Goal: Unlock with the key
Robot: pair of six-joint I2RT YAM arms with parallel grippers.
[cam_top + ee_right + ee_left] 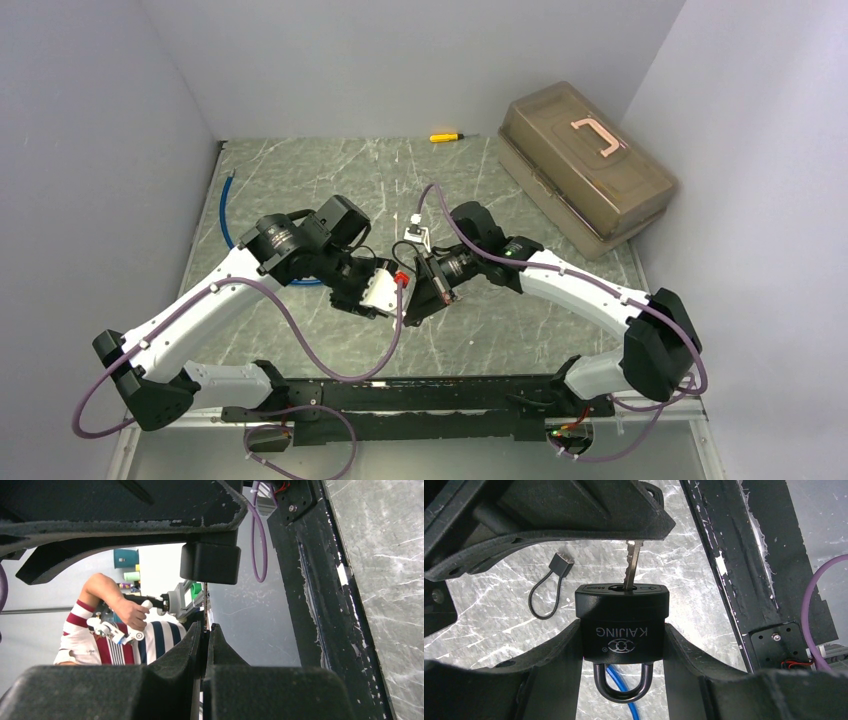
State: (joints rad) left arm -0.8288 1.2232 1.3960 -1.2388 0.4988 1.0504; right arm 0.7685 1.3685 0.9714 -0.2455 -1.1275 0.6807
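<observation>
My left jaws clamp the padlock (622, 630). My right jaws, nearly shut, pinch the key (631, 565), its tip in the padlock.

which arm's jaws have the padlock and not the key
The left arm: its jaws clamp the sides of the black padlock body. The right arm has its jaws shut on the key, whose blade stands in the keyhole.

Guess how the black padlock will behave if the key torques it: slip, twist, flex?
Probably rigid and heavy for its size: the padlock has a solid-looking body and a metal shackle. It may twist in the grip, since the left gripper has its fingers clamped only on its smooth, rounded sides. Unlikely to roll if dropped; its faces look flat.
</observation>
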